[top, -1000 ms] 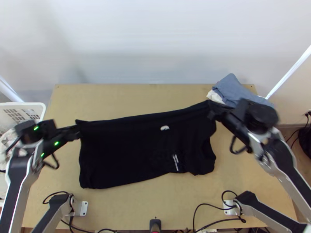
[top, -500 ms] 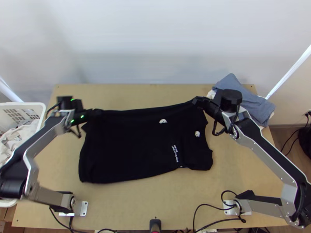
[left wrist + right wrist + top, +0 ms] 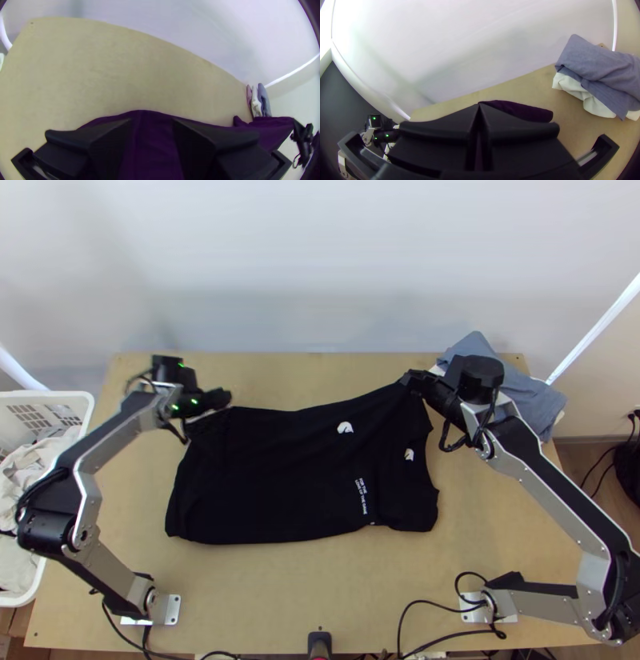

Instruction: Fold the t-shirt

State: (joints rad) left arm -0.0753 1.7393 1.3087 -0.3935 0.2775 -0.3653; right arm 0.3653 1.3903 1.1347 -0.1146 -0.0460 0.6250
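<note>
Right gripper (image 3: 407,378): clamped on black cloth t-shirt (image 3: 280,476), gripped part hidden | Left gripper (image 3: 227,396): fingers apart | White plastic basket (image 3: 56,394): cut off

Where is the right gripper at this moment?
In the top view, the right gripper holds the far right corner of the black t-shirt, just left of the grey-blue cloth.

Top view: left gripper (image 3: 225,397) blurred. Laundry basket (image 3: 60,394) runs off the left edge. White emblems on the shirt (image 3: 272,476) too small for me to make out in detail. Right arm (image 3: 548,472) hides part of the clothes pile (image 3: 524,396). Right wrist view: the right gripper (image 3: 407,378) blocks my sight of the pinched cloth. Left wrist view: bottom edge crops the shirt.
</note>
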